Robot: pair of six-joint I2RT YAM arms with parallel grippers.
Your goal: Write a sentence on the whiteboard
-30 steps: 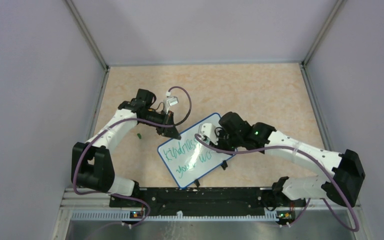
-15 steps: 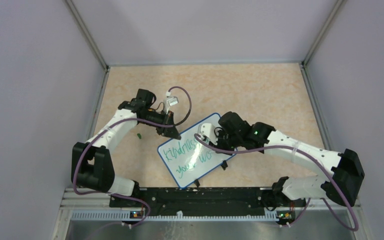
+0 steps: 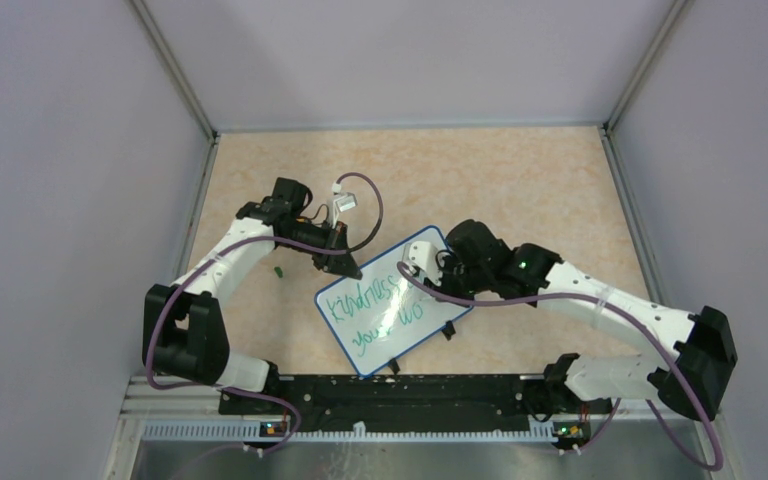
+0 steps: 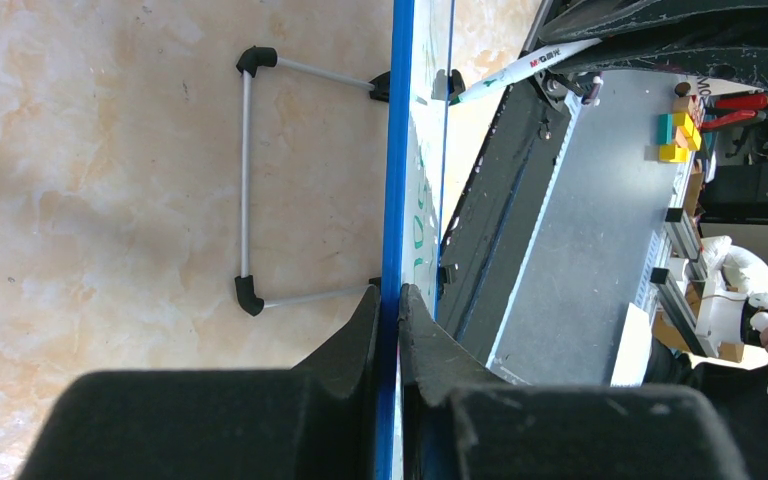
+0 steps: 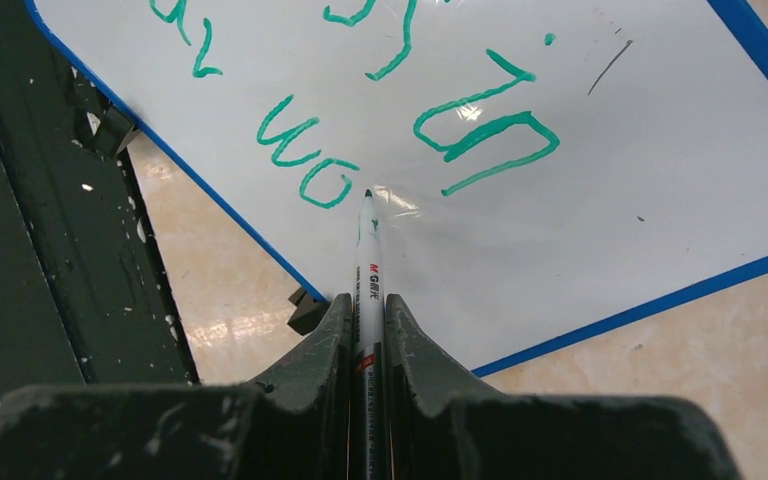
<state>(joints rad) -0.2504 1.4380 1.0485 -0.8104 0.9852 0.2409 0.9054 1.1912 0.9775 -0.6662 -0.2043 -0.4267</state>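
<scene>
We see the left claw (image 4: pixel 390 300) clamped on the board (image 5: pixel 610 220) rim, the right claw (image 5: pixel 367 312) pinching a marker (image 5: pixel 369 255) beside the writing (image 5: pixel 485 125)

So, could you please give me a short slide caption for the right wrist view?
Right wrist view: fingers shut on a white marker, its tip at the whiteboard beside the green letters "wo".

The green handwritten sentence (image 3: pixel 370 300) on the whiteboard (image 5: pixel 610 200) reads "kindness in" on its first line and "your wo" on the second, with the last word unfinished. The marker (image 5: pixel 369 262) barrel carries a red "M&G" logo, followed by small characters too fine to read.
</scene>
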